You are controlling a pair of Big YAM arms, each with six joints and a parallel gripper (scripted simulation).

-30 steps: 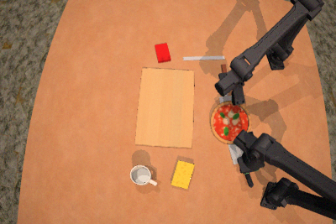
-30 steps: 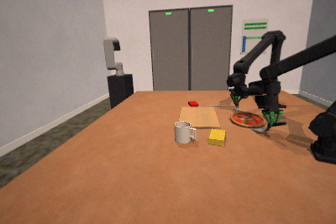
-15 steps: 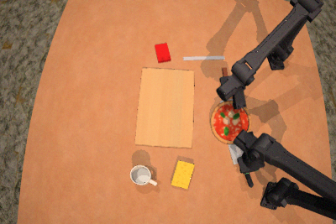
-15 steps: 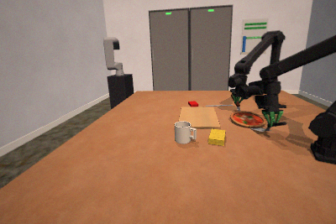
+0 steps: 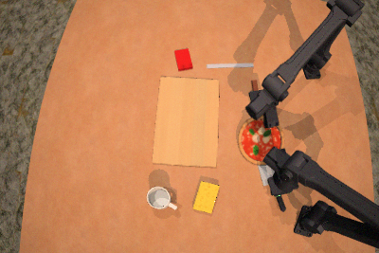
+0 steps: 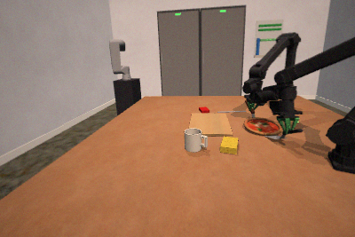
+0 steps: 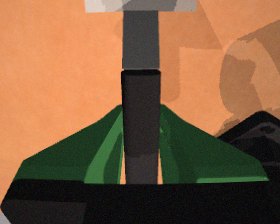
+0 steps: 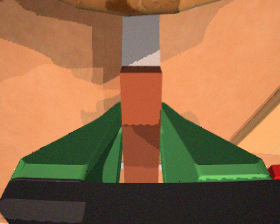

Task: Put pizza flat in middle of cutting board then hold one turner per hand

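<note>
Near the bench's (image 5: pixel 95 111) (image 6: pixel 133 184) (image 7: pixel 51 75) (image 8: pixel 26 120) arm-side edge, the pizza (image 5: pixel 256 145) (image 6: pixel 262 126) (image 8: pixel 141 5) is hiding the brown-handled turner's (image 5: pixel 254 84) (image 6: pixel 253 114) (image 8: pixel 141 100) blade in the right wrist view.

Robot lab: a second arm stands on a pedestal (image 6: pixel 128 97).

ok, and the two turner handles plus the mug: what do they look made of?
Black turner's handle: matte dark plastic, probably; flat, even, no grain.
Reddish-brown turner's handle: could be wood or painted plastic; warm brown colour, but no grain resolves.
Mug: likely glazed ceramic; off-white, smooth walls, looped handle. Enamelled metal can't be ruled out.
</note>
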